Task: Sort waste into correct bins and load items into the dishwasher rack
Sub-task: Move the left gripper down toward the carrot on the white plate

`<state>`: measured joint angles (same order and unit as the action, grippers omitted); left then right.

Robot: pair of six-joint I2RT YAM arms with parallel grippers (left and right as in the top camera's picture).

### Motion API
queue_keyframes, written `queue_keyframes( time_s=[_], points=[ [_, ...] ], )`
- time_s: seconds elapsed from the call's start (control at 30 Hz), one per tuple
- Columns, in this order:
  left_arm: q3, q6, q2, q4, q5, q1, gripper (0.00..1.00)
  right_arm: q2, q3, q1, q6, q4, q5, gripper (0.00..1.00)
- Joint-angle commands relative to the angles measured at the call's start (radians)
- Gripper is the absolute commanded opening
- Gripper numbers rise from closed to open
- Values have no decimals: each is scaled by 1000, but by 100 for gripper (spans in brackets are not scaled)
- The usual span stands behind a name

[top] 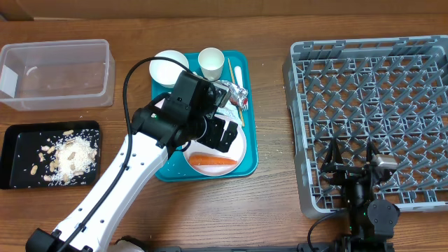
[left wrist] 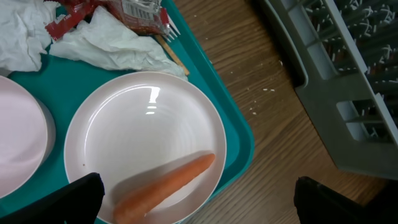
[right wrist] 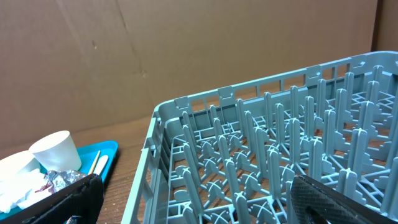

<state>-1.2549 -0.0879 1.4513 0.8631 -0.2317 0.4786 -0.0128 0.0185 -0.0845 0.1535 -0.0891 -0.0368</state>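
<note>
An orange carrot (top: 212, 160) (left wrist: 165, 186) lies on the front of the white round plate (top: 241, 148) (left wrist: 143, 124) on the teal tray. My left gripper (top: 222, 134) (left wrist: 199, 205) hovers open high above the plate, its jaws wide, well above the carrot and touching nothing. Crumpled napkins (left wrist: 112, 43) and the red-and-silver wrapper (top: 235, 93) (left wrist: 134, 9) lie behind the plate. A white bowl (top: 170, 67), the cup (top: 211, 61) (right wrist: 56, 149) and the chopsticks (top: 229, 70) (right wrist: 96, 163) stand at the tray's back. My right gripper (top: 352, 157) (right wrist: 196, 199) is open and empty over the front left part of the grey dishwasher rack (top: 378, 84) (right wrist: 267, 155).
The clear tub (top: 56, 73) stands at the back left. In front of it the black tray (top: 21, 140) holds peanut-like scraps and white crumbs (top: 73, 157). The teal tray (top: 250, 119) sits between the bins and the rack. Bare wood separates tray and rack.
</note>
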Motion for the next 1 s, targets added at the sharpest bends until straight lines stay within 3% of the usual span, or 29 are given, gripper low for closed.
queue_keyframes(
  time_s=[0.0,0.17,0.27,0.37,0.57,0.8,0.97],
  points=[
    [-6,68,-5,10,90,-2,100,9,-11,-2,3,8,7,100],
    [-4,492,2,129,26,6,100,9,-11,-2,3,8,7,100],
    [-3,627,12,176,43,6,100,9,-11,-2,3,8,7,100],
    [-3,646,21,131,81,6,100,9,-11,-2,3,8,7,100],
    [-3,730,66,117,-39,6,100,9,-11,-2,3,7,7,100],
    [-3,853,191,200,122,7,100,9,-11,-2,3,8,7,100],
    [-3,919,273,250,137,8,100,9,-11,-2,3,8,7,100]
  ],
)
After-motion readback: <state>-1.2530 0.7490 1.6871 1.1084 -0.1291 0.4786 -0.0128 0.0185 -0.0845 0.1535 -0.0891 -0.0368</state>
